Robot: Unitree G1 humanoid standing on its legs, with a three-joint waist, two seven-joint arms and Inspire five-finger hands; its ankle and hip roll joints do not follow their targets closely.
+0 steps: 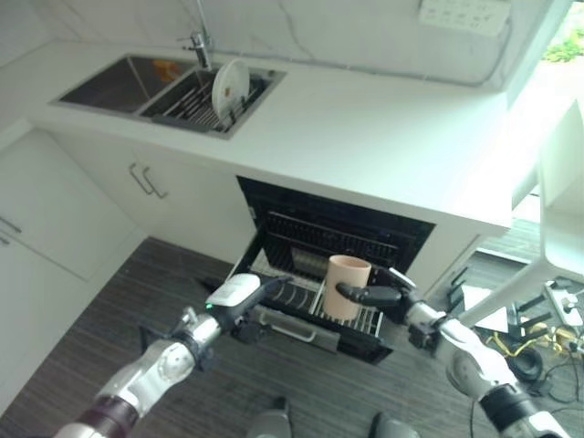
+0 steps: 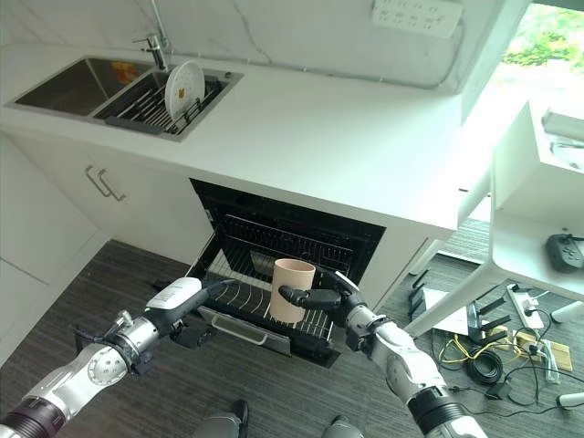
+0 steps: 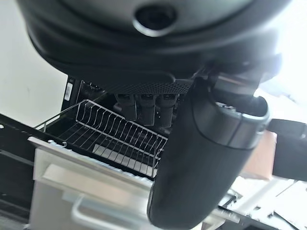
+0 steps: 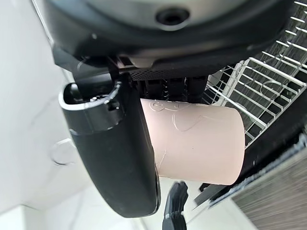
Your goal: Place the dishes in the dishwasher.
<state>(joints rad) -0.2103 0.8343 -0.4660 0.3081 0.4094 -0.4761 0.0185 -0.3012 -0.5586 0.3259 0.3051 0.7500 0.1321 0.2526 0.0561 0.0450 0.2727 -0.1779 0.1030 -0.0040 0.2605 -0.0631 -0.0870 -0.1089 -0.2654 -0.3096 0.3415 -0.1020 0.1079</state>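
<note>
kitchen: dishwasher rack (image 1: 274, 306) pulled out, ready for loading
right hand (image 1: 376, 296): clamped on pink cup (image 1: 347, 286), upright above rack at 3 o'clock
left hand (image 1: 239, 294): fingers straight, hovering near rack front

My head pair looks down on the dishwasher rack (image 1: 310, 301); both wrist cameras sit close behind their fingers, sharing that rack.

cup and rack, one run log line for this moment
right hand: shut on pink cup | cup: upright over pulled-out rack | left hand: open, at rack front
</note>
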